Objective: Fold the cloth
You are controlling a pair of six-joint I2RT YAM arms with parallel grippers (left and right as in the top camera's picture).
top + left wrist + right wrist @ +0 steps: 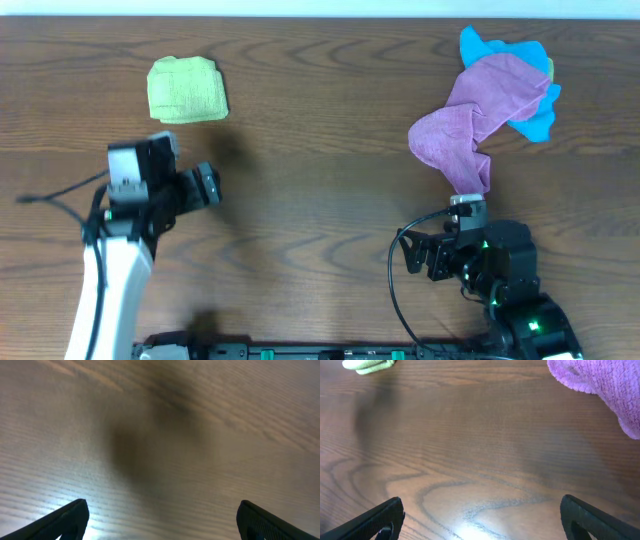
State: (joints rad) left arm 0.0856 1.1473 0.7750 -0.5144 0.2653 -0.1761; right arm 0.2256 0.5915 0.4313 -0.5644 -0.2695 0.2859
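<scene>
Right, nearest the robot's side, the left fingers (70, 521) are spread wide apart with nothing between them. Only bare brown table (320, 150) and a soft dark shadow show in the gap. They touch nothing and hold nothing. From overhead the left arm sits over the near left part of the table, and the black finger ends point toward the middle.

Over on the right, same story: the right fingers (380, 521) stand fully apart and empty. Wood grain and a bright glare patch show between them, and they are not in contact with any fabric.

Moving out, the purple cloth (470, 125) lies crumpled just beyond the right arm. One lobe trails down toward the arm, and I cannot tell whether it touches. Its fuzzy edge fills the upper right corner of the right wrist view. Farther still, the blue cloth (500, 48) peeks out from under it at the far right.

And the cloth (187, 90), lime green, sits at the far left in a compact, roughly square bundle. It lies flat on the table beyond the left arm, well apart from both sets of fingers.
</scene>
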